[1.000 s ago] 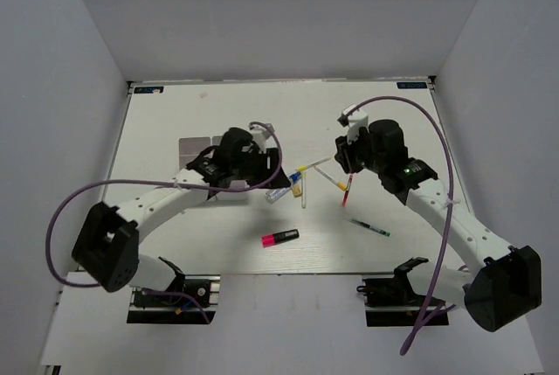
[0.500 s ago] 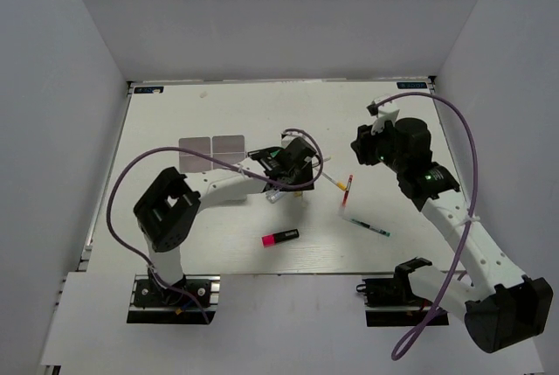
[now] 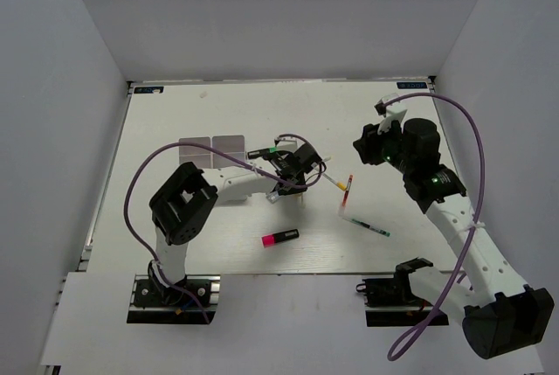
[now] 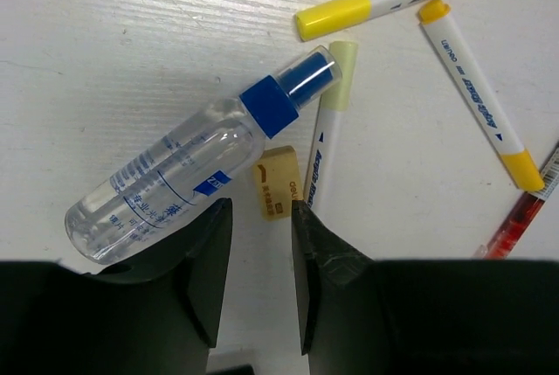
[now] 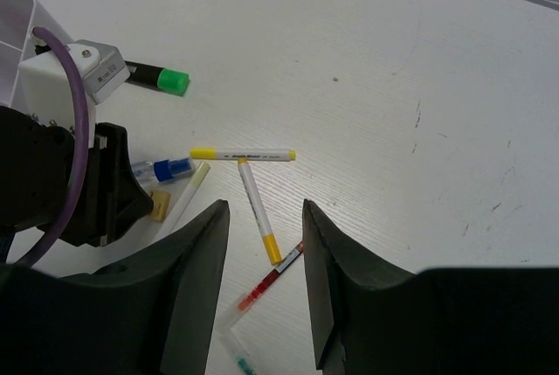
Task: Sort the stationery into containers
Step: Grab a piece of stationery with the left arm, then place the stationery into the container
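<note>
While left pincer (image 4: pixel 259 219) gapes, clear cylindrical tube (image 4: pixel 175 184) lies beside blocky eraser (image 4: pixel 276 181).

Eraser (image 4: pixel 276 182) between tube (image 4: pixel 179 174) and pen (image 4: pixel 324 135) — tray (image 3: pixel 212 149) well apart.

The white table (image 3: pixel 166 121) carries a tray (image 3: pixel 212 149), a green-capped highlighter (image 5: pixel 157 76), a pink highlighter (image 3: pixel 280 237) near the front, and a central scatter: clear bottle (image 4: pixel 175 178), eraser (image 4: pixel 275 193) just beside a pale-tipped pen (image 4: pixel 325 130), yellow-tipped pens (image 4: pixel 472 86), a red pen (image 3: pixel 348 190)
</note>
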Robot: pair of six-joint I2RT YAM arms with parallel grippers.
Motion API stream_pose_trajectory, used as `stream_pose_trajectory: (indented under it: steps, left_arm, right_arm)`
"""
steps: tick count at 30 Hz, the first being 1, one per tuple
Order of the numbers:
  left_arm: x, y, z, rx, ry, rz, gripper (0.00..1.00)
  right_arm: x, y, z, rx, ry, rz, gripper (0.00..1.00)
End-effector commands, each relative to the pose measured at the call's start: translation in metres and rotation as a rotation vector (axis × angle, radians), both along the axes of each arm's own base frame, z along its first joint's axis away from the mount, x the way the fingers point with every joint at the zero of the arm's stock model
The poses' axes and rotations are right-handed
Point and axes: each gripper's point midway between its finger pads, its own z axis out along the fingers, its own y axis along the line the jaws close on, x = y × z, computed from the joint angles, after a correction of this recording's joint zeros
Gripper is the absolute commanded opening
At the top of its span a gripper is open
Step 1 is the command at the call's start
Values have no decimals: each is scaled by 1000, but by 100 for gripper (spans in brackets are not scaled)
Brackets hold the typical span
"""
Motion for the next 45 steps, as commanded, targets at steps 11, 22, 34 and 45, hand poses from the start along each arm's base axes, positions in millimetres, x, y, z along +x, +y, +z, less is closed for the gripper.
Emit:
stream_pose_trajectory:
  steps: [11, 22, 34, 45]
  left_arm:
    - [11, -18, -3, -17, -30, 26, 48]
    - [10, -17, -9, 0, -18, 26, 46]
    - [-18, -38, 20, -6, -56, -143, 13]
    - [-2, 35, 135, -61, -356, 45, 8]
  right_arm:
    - [-4, -1, 16, 53, -43, 21, 45]
    - [-7, -1, 18, 68, -44, 37, 45]
    - [-9, -2, 21, 78, -49, 46, 45]
    - [-11, -2, 21, 82, -53, 54, 45]
